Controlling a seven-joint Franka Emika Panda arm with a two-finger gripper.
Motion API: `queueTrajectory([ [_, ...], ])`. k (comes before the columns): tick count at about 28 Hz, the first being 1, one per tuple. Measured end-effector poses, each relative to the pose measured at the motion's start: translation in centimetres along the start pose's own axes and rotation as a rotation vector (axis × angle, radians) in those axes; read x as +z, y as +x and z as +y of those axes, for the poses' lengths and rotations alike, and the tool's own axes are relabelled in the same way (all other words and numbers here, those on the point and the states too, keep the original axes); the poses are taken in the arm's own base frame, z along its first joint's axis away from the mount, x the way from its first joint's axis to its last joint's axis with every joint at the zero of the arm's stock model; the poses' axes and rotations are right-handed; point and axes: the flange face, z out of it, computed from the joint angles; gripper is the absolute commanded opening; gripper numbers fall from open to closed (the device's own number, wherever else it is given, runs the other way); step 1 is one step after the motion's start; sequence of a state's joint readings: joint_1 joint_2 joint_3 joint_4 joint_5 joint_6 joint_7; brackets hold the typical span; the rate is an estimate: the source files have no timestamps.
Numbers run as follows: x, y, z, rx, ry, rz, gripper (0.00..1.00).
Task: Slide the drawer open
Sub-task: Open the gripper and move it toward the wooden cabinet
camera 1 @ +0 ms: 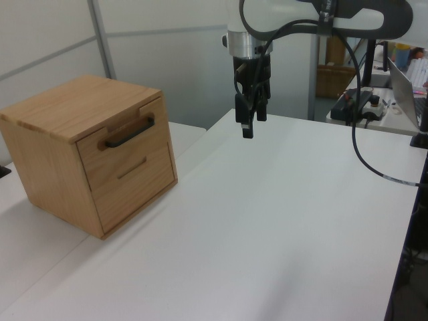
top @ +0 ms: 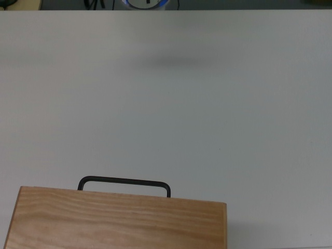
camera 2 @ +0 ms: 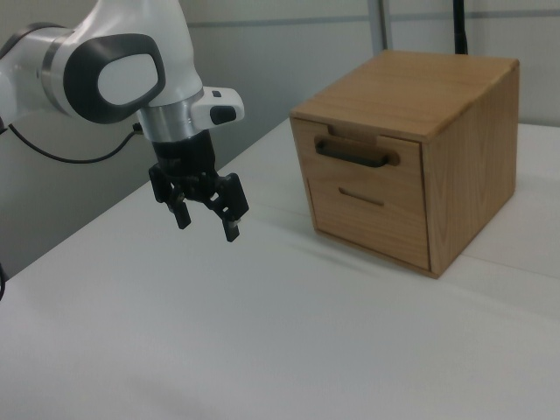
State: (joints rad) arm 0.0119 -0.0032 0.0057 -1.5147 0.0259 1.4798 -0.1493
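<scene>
one cabinet (camera 2: 411,149), two drawers, one handle (camera 2: 354,153)

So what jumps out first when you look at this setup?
Probably the wooden cabinet on the white table, its top drawer shut, with a black handle. Then the white robot arm, its open gripper hanging above the table, well away from the cabinet.

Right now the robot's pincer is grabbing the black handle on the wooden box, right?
No. The pincer is open and hangs above the white table, well away from the black handle on the drawer. The right view shows the gap.
</scene>
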Motion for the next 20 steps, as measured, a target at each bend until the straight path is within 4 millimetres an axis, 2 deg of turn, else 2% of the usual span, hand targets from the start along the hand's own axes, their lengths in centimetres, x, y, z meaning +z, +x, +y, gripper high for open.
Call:
queueTrajectory([
  [5, 0.6, -0.3, 0.1, 0.029, 0.057, -0.030, 1.00],
  [20, 1.4, -1.1, 3.6, 0.417, 0.075, -0.076, 1.00],
])
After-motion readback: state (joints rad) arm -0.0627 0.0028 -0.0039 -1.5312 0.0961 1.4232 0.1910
